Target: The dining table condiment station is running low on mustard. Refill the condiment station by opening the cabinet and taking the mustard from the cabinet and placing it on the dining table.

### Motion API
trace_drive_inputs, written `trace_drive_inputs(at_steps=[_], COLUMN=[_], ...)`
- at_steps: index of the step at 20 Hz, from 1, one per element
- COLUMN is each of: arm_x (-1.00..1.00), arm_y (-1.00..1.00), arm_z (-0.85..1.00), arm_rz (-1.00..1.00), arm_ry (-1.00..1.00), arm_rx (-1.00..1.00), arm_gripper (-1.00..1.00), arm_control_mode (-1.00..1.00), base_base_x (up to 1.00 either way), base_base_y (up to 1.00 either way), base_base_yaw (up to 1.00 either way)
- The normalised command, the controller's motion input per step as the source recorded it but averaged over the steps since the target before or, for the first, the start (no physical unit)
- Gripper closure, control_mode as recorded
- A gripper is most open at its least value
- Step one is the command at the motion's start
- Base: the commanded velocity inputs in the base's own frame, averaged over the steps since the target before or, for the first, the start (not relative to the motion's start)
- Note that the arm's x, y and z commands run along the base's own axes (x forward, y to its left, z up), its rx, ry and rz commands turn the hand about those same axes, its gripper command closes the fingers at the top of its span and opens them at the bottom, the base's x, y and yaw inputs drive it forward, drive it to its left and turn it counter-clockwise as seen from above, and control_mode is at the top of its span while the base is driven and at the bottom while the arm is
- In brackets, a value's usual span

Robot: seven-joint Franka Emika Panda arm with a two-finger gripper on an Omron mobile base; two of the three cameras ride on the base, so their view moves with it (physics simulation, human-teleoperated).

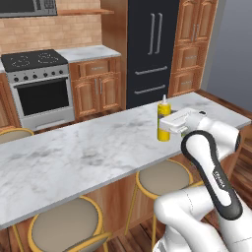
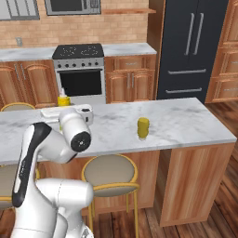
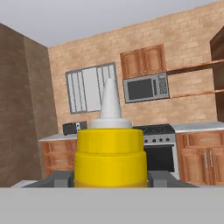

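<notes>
From the left base view I see the mustard [image 1: 164, 119] upright in the air above the dining table [image 1: 74, 157], with my gripper [image 1: 170, 123] right beside it at body height; the white hand hides the fingers, so here I cannot tell how the jaws stand. Behind the table are the black fridge [image 1: 152, 49] and the stove [image 1: 37, 78], well apart from my work. In the right base view the bottle shows behind my hand, only its yellow top and white nozzle visible, and a second small yellow jar [image 2: 143, 128] stands alone on the marble further right, well clear of the arm. Stools [image 2: 109, 172] are under the table edge and do not disturb. In the hand view the bottle is very close, between the two dark fingertips [image 3: 57, 178], one on each side of its body; they seem to touch it, so I judge the jaws are closed on it. I think the bottle is light, plastic, a little soft and smooth, so the wide body is the right place to hold, not the thin nozzle.
</notes>
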Motion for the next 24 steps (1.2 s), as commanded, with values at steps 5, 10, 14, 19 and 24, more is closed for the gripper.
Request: trace_drive_inputs(at_steps=[5,10,14,19,24], arm_x=[0.19,0.37,0.34,0.27,0.31], arm_y=[-0.43,-0.06,-0.04,-0.16,-0.15], arm_z=[-0.37,-0.48,-0.41,-0.38,-0.46], arm_rz=[0.06,0.11,0.1,0.08,0.04], arm_ry=[0.0,0.0,0.0,-0.03,-0.05], arm_rx=[0.0,0.01,0.02,0.0,0.0], arm_gripper=[1.0,1.0,1.0,1.0,1.0], arm_control_mode=[-1.0,-1.0,-1.0,-1.0,-1.0], base_base_x=[0.0,0.0,0.0,0.0,0.0], base_base_y=[0.0,0.0,0.0,0.0,0.0], base_base_yaw=[0.0,0.0,0.0,0.0,0.0])
